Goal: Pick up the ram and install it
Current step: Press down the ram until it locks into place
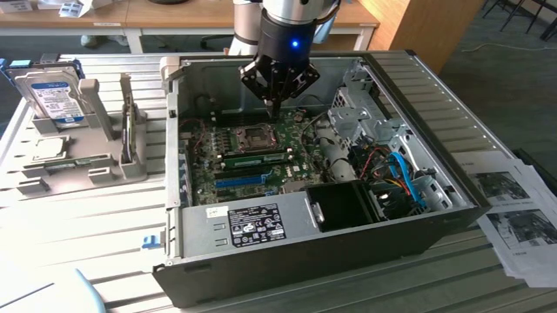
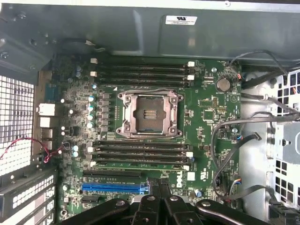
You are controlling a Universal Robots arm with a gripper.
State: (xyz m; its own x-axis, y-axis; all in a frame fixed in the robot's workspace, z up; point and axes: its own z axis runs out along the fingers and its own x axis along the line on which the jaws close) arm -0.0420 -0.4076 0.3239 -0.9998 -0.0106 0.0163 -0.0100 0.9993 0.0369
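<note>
Claw [image 1: 275, 98] is hovering fully closed over the motherboard [image 2: 206, 117], apparently holding nothing. Ram [image 1: 258, 157] is seemingly sitting in a slot beside the CPU socket [image 2: 149, 113]; pressing evenly along its edge would be seating it well.

green ram [image 1: 257, 157], seated in motherboard slot

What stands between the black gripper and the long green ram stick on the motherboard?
Nothing visible: the black gripper hangs above the green motherboard, and the long green ram stick lies uncovered in its slot.
</note>
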